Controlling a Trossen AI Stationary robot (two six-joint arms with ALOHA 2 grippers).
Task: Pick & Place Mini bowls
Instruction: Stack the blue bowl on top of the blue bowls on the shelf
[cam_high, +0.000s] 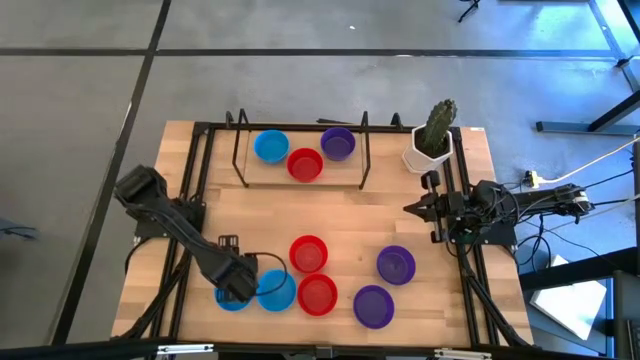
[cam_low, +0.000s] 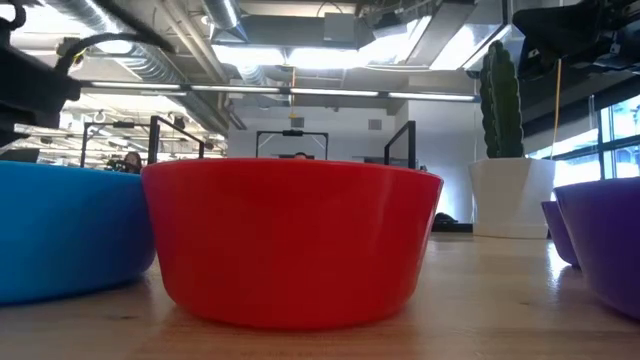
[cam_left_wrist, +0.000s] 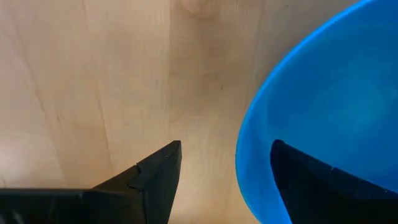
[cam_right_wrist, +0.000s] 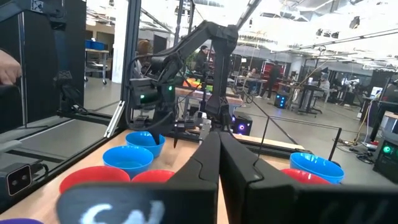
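Two blue mini bowls sit at the near left of the worktop (cam_high: 340, 215): one blue bowl (cam_high: 278, 290) lies in plain sight, and the other blue bowl (cam_high: 228, 298) is half hidden under the left gripper (cam_high: 238, 283). That gripper's jaws stand open astride this bowl's rim, one finger (cam_left_wrist: 311, 186) inside the bowl and the other finger (cam_left_wrist: 149, 180) over bare wood outside it.

Just to the right lie two red bowls (cam_high: 309, 254) (cam_high: 317, 295), then two purple bowls (cam_high: 396, 265) (cam_high: 373, 306), all apart from one another. At the far side, under a thin black wire frame (cam_high: 300, 150), a third blue bowl (cam_high: 271, 146), a red one (cam_high: 305, 164) and a purple one (cam_high: 338, 143) stand in a close group.

A white pot with a cactus (cam_high: 433, 140) occupies the far right corner. The right gripper (cam_high: 412, 208) waits near the right edge, its jaws closed and holding nothing.

The worktop is pale jointed wood with black rails along its sides, standing on a grey floor (cam_high: 100, 90). Beyond it the low view shows an open hall with ceiling ducts (cam_low: 190, 40), strip lights and a window at the right.
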